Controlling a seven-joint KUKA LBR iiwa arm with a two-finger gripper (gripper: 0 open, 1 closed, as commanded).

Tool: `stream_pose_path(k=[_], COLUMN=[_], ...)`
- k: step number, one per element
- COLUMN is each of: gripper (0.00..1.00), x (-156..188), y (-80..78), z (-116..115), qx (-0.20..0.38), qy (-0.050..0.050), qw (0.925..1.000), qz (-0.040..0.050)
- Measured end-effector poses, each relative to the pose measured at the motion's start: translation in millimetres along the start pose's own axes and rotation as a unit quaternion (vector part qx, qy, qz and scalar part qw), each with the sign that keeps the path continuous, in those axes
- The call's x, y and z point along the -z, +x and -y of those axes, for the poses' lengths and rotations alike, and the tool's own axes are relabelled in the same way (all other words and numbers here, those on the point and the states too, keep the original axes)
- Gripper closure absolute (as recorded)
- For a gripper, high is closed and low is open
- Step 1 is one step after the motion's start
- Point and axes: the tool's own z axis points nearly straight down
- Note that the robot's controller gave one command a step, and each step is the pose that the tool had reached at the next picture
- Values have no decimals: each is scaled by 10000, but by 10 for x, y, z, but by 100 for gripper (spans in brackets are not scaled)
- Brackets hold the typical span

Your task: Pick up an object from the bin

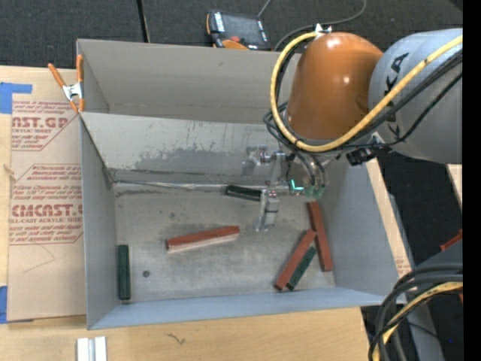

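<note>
My gripper (267,215) hangs low in the middle of the bin, right of centre, under the orange-covered wrist. A short dark green stick (242,192) juts out to the left right at the gripper's side; whether it is gripped cannot be made out. Just below and to the left, a flat red-brown stick (203,239) lies on the floor, apart from the gripper. To the right a red stick (319,235) lies lengthwise along the right wall. Another red stick (294,260) leans diagonally at its lower end, with a dark green piece (300,269) beside it.
A dark green block (122,271) lies alone by the front left wall. The arm comes in from the right, and its orange cover and yellow cable hide the bin's back right corner. Bare floor stretches across the left and back of the bin.
</note>
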Motion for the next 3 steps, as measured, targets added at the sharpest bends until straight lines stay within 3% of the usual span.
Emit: stream_pose_path(k=[1,2,3], gripper=[0,100,100], x=[-1553,-1504,-39], y=[-179,-200,-97], z=[-294,-289,-137], qx=[-1,-7,-80], qy=[-4,-7,-6], qw=[10000,10000,9999], qz=[-1,35,78])
